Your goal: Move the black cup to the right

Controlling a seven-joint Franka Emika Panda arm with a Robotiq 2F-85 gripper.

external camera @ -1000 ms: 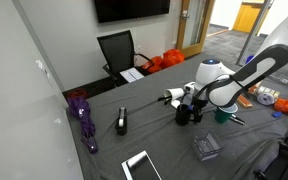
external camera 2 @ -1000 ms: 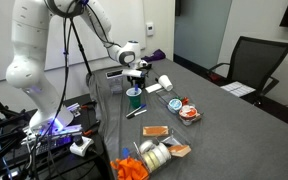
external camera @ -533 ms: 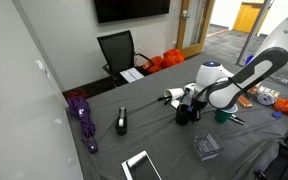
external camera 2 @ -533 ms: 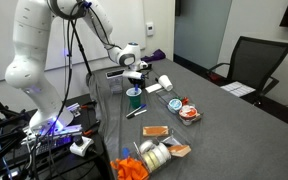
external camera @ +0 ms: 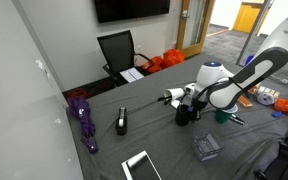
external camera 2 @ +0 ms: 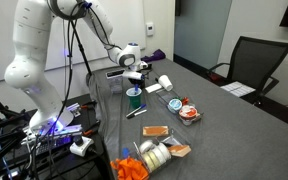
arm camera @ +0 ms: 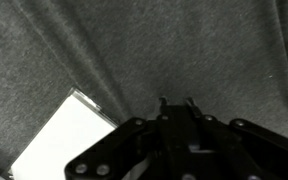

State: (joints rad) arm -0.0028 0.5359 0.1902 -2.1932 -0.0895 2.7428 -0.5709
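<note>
The black cup [external camera: 184, 117] stands on the grey table [external camera: 154, 135], under the wrist of the white arm. My gripper [external camera: 183, 108] points down onto it, fingers drawn in on the cup. In an exterior view, gripper [external camera 2: 137, 72] and black cup [external camera 2: 138, 79] merge into one dark shape behind the teal cup. The wrist view is dim. There my gripper [arm camera: 177, 102] shows its two fingertips [arm camera: 164, 101] close together, over grey tabletop. The cup's rim is hidden by the fingers.
A teal cup [external camera: 222, 116] [external camera 2: 134, 96] stands close beside the black cup. A black-and-white upright device [external camera: 121, 122], a purple umbrella [external camera: 82, 118], a white tablet [external camera: 139, 166] [arm camera: 64, 140] and a clear box [external camera: 206, 146] lie around. Rolls, blocks and a crumpled orange thing crowd the table's end.
The arm has held its place over the black cup. The fingers have closed in on it; the cup and everything else on the table stay put.
</note>
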